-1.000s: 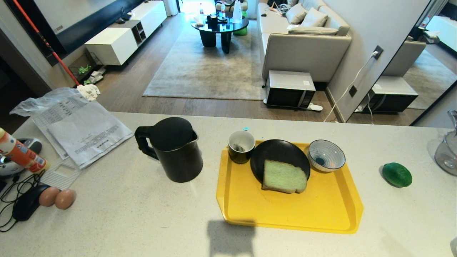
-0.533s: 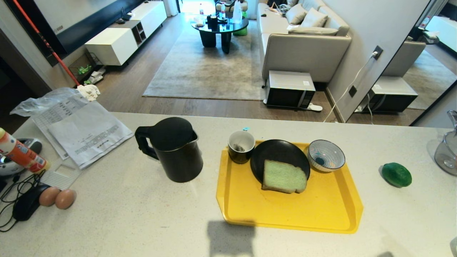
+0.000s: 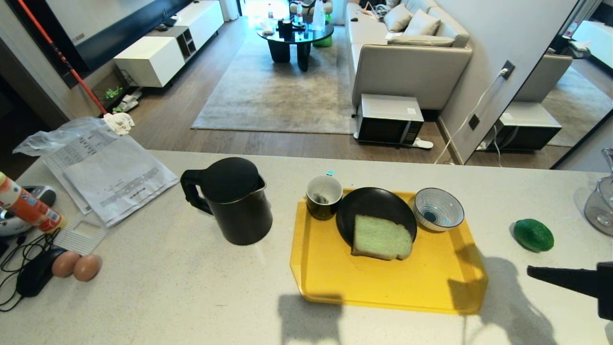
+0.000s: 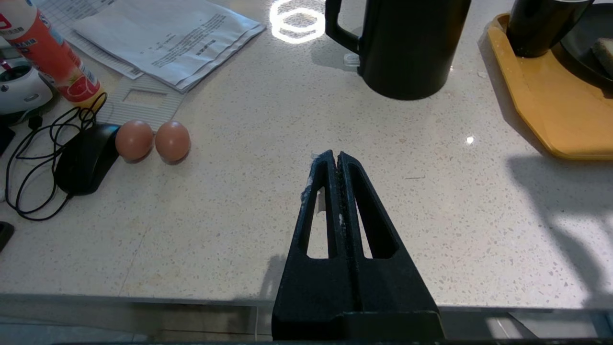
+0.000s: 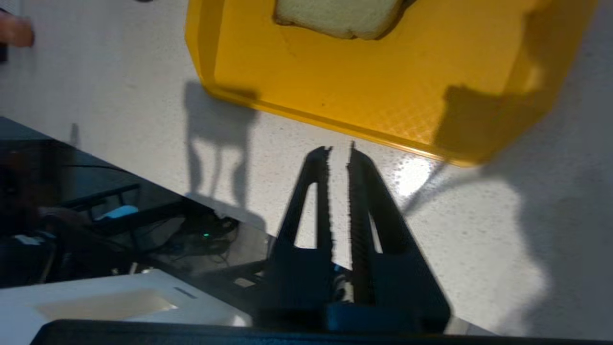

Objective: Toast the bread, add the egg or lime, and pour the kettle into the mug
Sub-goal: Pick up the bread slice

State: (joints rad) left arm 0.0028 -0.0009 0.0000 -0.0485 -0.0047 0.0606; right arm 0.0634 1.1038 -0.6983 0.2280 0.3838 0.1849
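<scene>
Head view: the bread (image 3: 381, 237) lies half on a black plate (image 3: 373, 206) on the yellow tray (image 3: 431, 282), the mug (image 3: 323, 196) at the tray's far-left corner, the kettle (image 3: 232, 201) just left of the tray, the lime (image 3: 533, 235) on the counter to the right. The right gripper (image 3: 530, 271) pokes in at the right edge, near the lime, holding nothing.

Left wrist view: the left gripper (image 4: 337, 158) is clenched and empty, low over bare counter w/ two brown eggs (image 4: 153, 140) off to one side; it looks parked.

Right wrist view: only here does the thin slit between the right claw's tips show, i.e. barely parted. It seems aimed at the tray's near edge, though the tilt makes that hard to judge.

Likely step: reach for the tray's edge. To do it well, the right claw should spread fully before closing in.
</scene>
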